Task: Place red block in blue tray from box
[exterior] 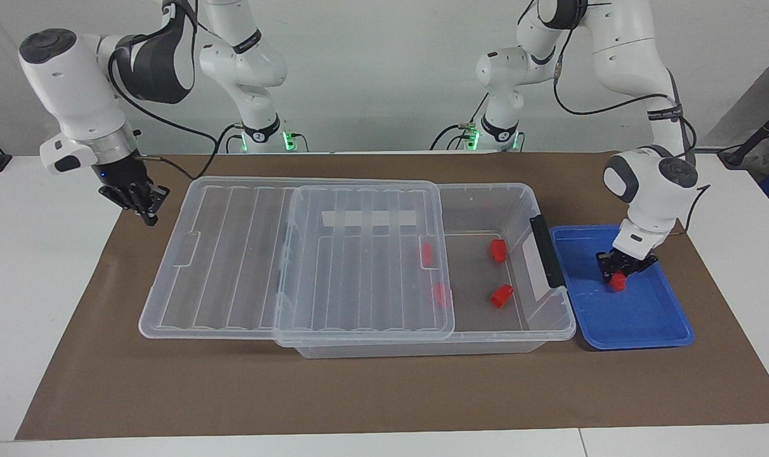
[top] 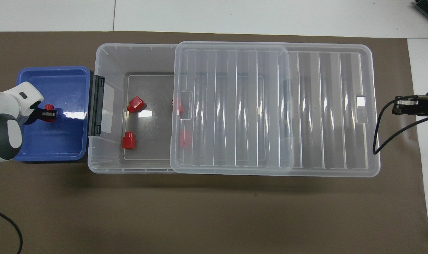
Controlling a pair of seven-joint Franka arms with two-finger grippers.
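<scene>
Left gripper [exterior: 620, 277] clamps the red block [exterior: 618, 284] over the blue tray [exterior: 644, 324] (box [exterior: 486, 203] alongside); right gripper [exterior: 144, 206] unclear.

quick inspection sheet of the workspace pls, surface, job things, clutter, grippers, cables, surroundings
surface: brown mat on a white table.
job's things: box with its lid slid toward the right arm's end; four red pieces inside, two under the lid. blue tray beside the box's handle end; red block in it.
clutter: nothing seen.
grippers: left gripper in the tray, at the red block; right gripper moves over the table off the lid's end.
cables: black cable at the right gripper.
surroundings: plain wall.
</scene>
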